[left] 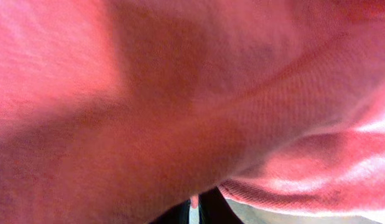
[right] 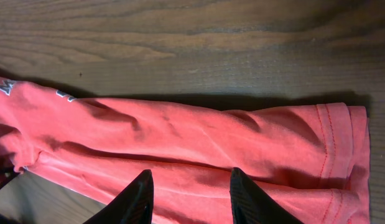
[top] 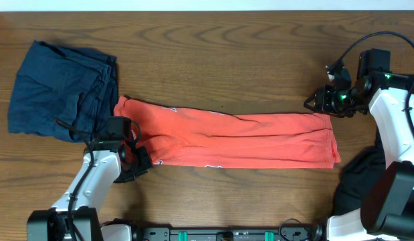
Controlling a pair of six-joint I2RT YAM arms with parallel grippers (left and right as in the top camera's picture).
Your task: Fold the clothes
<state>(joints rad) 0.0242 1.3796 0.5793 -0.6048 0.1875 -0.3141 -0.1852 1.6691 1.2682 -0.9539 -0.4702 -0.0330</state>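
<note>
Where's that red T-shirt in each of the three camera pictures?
Overhead: the red T-shirt lies as a long strip across the middle.
Left wrist: its cloth fills nearly the whole picture.
Right wrist: it crosses the lower half.
Shared landmark: the stitched hem at its end, in the overhead and right wrist views.

The T-shirt (top: pixel 240 137) stretches across the table (top: pixel 213 53) from the left gripper (top: pixel 132 140) to just near-side of the right gripper (top: pixel 310 102). A second garment (top: pixel 56 87) lies beyond and left of the left gripper. A third garment (top: pixel 360 177) lies nearer than the right gripper.
</note>
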